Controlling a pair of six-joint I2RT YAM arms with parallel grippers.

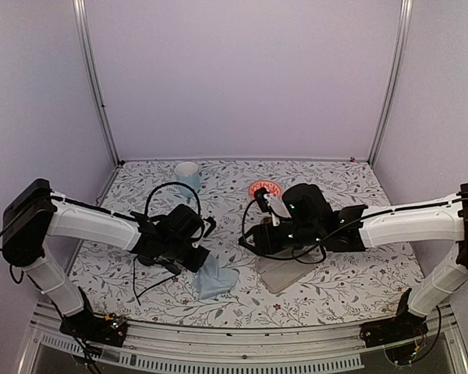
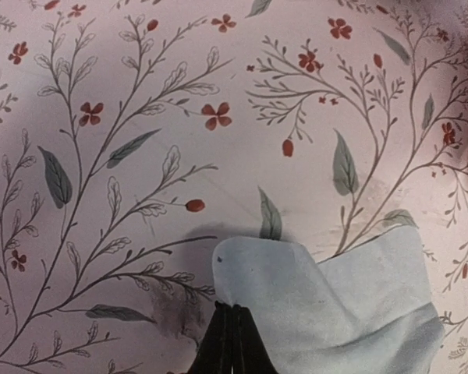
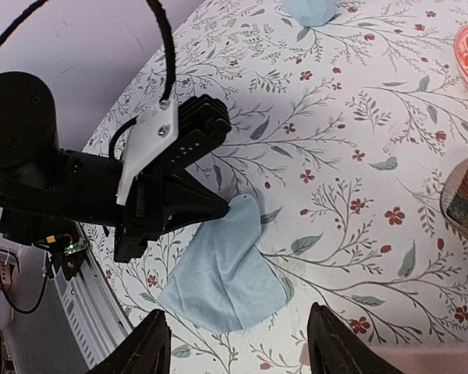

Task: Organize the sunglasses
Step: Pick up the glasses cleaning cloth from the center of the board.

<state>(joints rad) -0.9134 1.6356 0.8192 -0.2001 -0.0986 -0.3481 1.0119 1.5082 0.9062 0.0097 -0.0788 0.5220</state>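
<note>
Black sunglasses show under the left gripper in the top view. My left gripper (image 1: 203, 255) is shut on the top corner of a light blue cloth (image 1: 217, 279) and holds that corner lifted while the rest lies on the flowered table. The left wrist view shows the closed black fingertips (image 2: 232, 312) pinching the cloth (image 2: 351, 304). The right wrist view shows the left gripper (image 3: 226, 209) on the cloth (image 3: 226, 273). My right gripper (image 3: 239, 313) is open and empty, hovering above the cloth; in the top view it (image 1: 251, 238) sits just right of the left gripper.
A pink oblong case (image 1: 285, 273) lies under the right arm. A brown case (image 3: 464, 195) lies at the right edge of the right wrist view. A pale cup (image 1: 188, 174) and a red patterned dish (image 1: 265, 188) stand at the back.
</note>
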